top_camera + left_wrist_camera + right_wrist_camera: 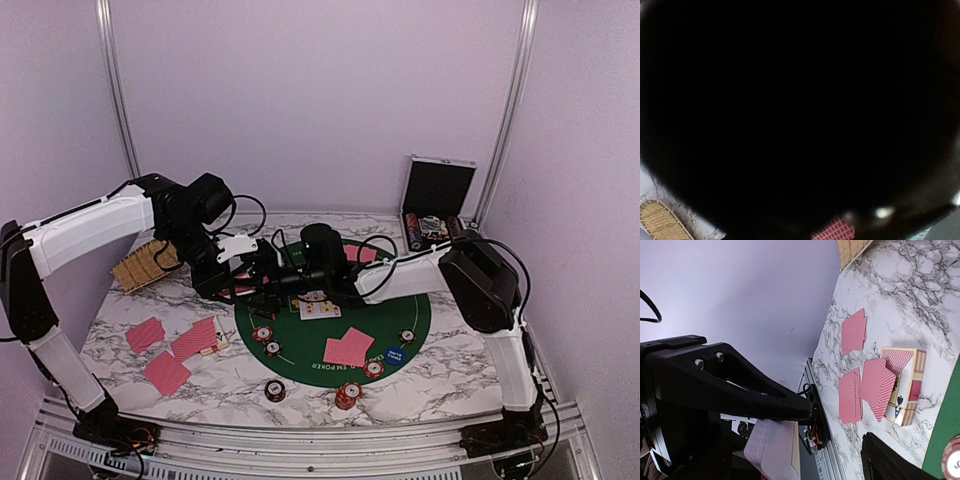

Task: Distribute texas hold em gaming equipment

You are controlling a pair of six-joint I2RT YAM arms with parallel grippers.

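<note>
Both grippers meet above the left edge of the round green mat [300, 352]. My left gripper [238, 272] is shut on a deck of pink-red-backed cards [772, 450]; a corner of a card back [835, 231] shows at the bottom of the otherwise black left wrist view. My right gripper [840, 426] is open around that deck, its upper finger [750, 395] lying against the deck and the lower finger well apart. Pairs of dealt cards [145, 333] lie on the marble at the left, and another pair [348, 347] lies on the mat. Striped chips [348, 395] are scattered near the front.
A woven basket [145, 262] sits at the far left. An open silver case [435, 200] stands at the back right. A card box [907, 385] lies under some cards left of the mat. Face-up cards [318, 308] and a blue disc [395, 355] lie on the mat.
</note>
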